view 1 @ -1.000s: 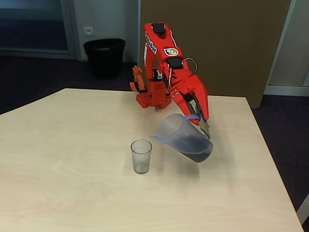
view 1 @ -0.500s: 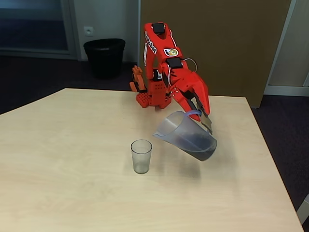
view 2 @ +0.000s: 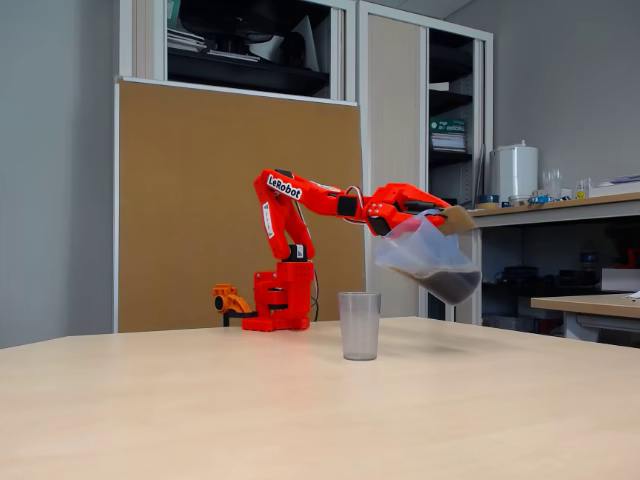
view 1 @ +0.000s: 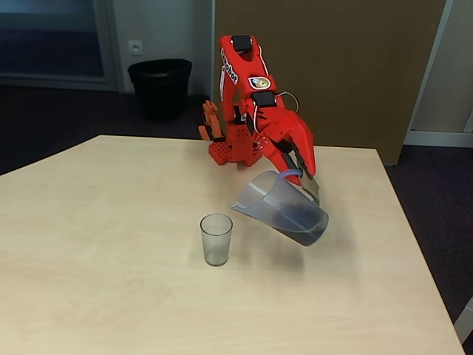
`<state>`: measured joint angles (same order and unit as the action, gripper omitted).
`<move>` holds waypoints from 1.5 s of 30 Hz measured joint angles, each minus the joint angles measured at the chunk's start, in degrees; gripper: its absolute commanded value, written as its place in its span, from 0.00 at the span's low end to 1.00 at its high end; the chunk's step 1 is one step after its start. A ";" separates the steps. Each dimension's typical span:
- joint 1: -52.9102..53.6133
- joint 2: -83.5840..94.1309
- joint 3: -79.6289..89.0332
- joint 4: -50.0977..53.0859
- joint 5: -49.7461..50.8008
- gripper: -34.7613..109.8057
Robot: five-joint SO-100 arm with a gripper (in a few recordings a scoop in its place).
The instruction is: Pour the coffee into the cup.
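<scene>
Tilting pitcher (view 1: pixel 284 209) of coffee (view 1: pixel 301 222) in hand (view 1: pixel 304 180), right of cup (view 1: pixel 216 239)

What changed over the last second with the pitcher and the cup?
The gripper keeps hold of the pitcher by its handle and has tipped it further, spout toward the cup. The coffee has stayed inside the pitcher. The cup has not moved on the table and looks empty.

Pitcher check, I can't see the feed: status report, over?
Gripper shut on pitcher handle, airborne, tilted toward cup. Coffee pooled at pitcher's bottom, none poured. Cup upright, empty. Nothing between them.
</scene>
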<state>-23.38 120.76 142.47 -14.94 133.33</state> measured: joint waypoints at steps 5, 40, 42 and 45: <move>1.05 0.35 0.97 -0.88 1.14 0.24; 2.11 0.35 3.78 -8.44 4.39 0.24; 2.11 0.26 3.96 -9.05 4.39 0.24; 2.81 0.35 3.96 -9.40 5.63 0.24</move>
<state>-20.57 121.11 146.43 -24.35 138.96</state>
